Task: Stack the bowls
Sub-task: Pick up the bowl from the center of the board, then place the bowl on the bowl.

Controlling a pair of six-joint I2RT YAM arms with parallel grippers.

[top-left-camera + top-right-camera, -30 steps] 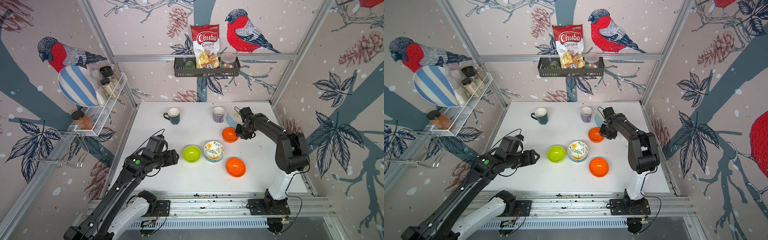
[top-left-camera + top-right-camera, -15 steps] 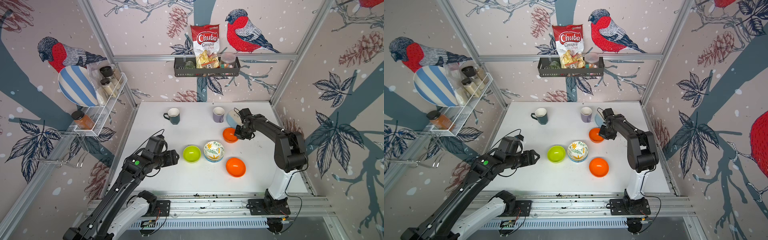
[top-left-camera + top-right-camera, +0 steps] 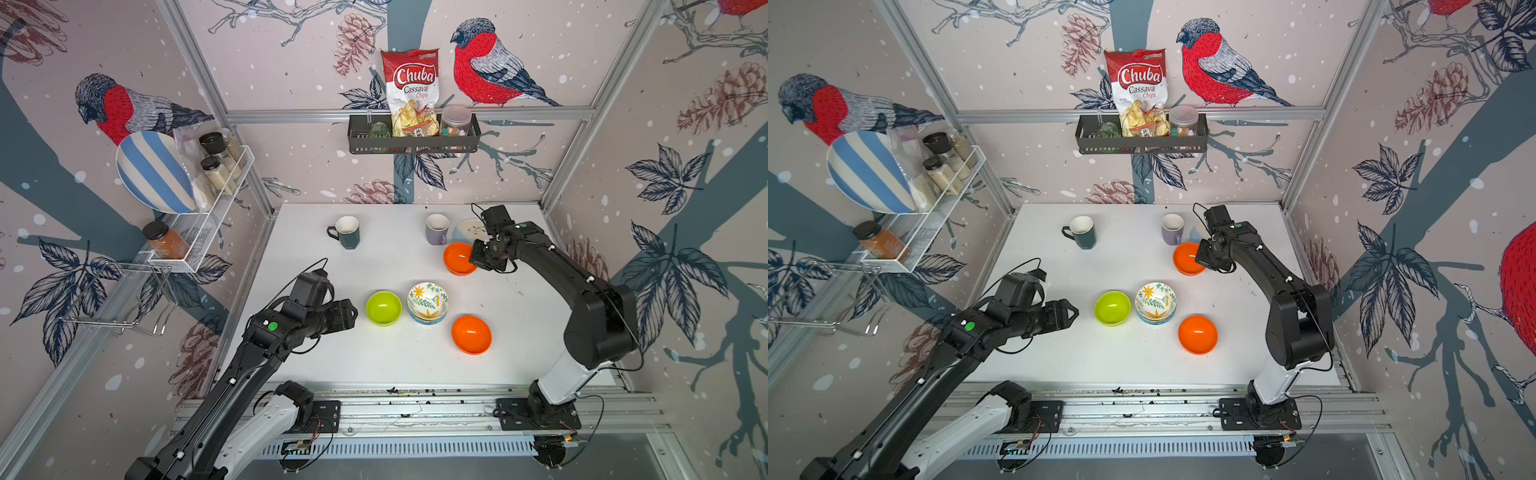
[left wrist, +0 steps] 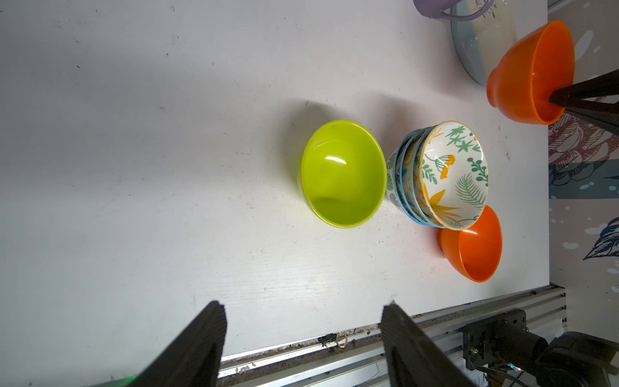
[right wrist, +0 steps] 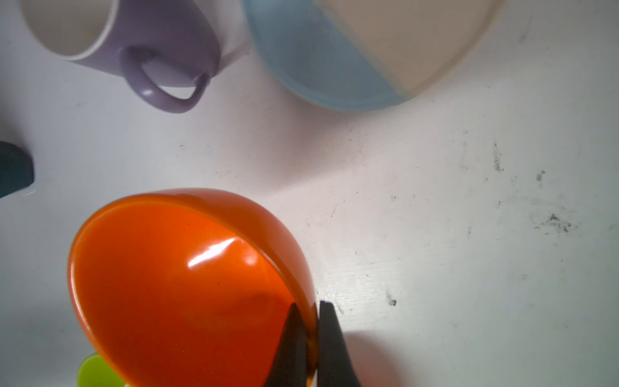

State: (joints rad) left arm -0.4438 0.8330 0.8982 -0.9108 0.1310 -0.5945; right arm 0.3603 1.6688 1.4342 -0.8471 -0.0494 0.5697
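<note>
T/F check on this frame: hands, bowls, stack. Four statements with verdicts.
1. The right hand is shut on the rim of an orange bowl. True.
2. The left hand holds the lime bowl. False: it is open and empty, and the bowl stands on the table ahead of it.
3. The patterned bowls are nested in one stack. True.
4. The other orange bowl sits in that stack. False: it stands on the table beside it.

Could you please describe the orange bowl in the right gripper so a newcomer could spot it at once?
Look to the white table's far right corner, where a purple mug stands. Just in front of it is the orange bowl. Unlike the other orange bowl nearer the front, its rim is pinched by the right gripper.
</note>
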